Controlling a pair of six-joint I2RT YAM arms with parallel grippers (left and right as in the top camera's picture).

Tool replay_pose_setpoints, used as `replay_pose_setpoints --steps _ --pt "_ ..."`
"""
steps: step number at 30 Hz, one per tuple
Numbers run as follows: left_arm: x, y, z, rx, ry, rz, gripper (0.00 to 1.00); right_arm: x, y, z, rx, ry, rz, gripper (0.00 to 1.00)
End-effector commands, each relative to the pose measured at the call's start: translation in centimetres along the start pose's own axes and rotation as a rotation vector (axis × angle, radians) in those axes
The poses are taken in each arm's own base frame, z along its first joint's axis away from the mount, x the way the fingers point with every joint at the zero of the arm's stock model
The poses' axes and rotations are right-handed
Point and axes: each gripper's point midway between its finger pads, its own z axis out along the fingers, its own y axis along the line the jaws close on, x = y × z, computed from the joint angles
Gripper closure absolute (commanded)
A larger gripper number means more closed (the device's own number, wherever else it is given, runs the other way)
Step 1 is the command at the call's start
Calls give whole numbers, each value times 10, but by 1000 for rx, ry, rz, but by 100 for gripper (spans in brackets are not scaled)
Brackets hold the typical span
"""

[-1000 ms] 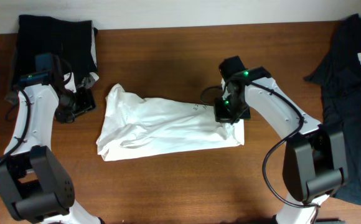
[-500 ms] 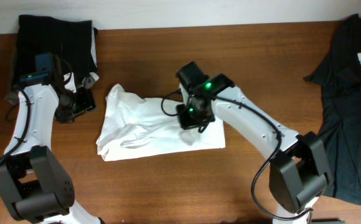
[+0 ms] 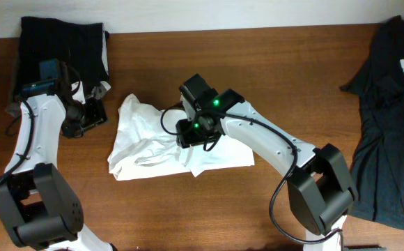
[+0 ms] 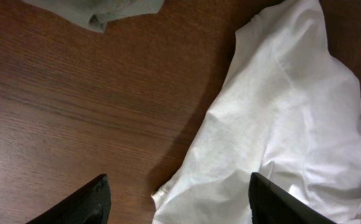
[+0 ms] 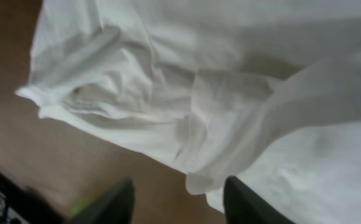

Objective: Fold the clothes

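- Only the overhead view shows the whole scene. The white T-shirt (image 3: 146, 136) lies wrinkled near the middle of the bench (image 3: 188, 216), more bunched at its left end.
- The left wrist view shows the left pincer (image 4: 179, 190) spread, with nothing between its fingers. It is over the bench, just at the edge of the T-shirt. A piece of grey cloth (image 4: 106, 9) lies at the top border of this view.
- The right wrist view shows the right pincer (image 5: 177, 196) spread too, above the folds, pinching nothing.
- The right arm (image 3: 272, 139) reaches far across, low over the middle of the T-shirt. The left arm (image 3: 38, 132) is bent, near the left end of the T-shirt.
- Count: two arms, two pincers, one T-shirt, and two other garments. These are a black garment (image 3: 63, 38) at the far left corner and a dark garment (image 3: 390, 104) at the right edge.
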Motion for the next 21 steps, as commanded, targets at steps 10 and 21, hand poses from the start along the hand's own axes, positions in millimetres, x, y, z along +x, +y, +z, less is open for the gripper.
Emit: replay_pose_setpoints --steps 10,21 --pt "1 -2 -2 3 -4 10 29 -2 -81 -24 145 49 147 68" --pt "2 -2 -2 3 -3 10 29 -17 -66 47 -72 53 175 83"
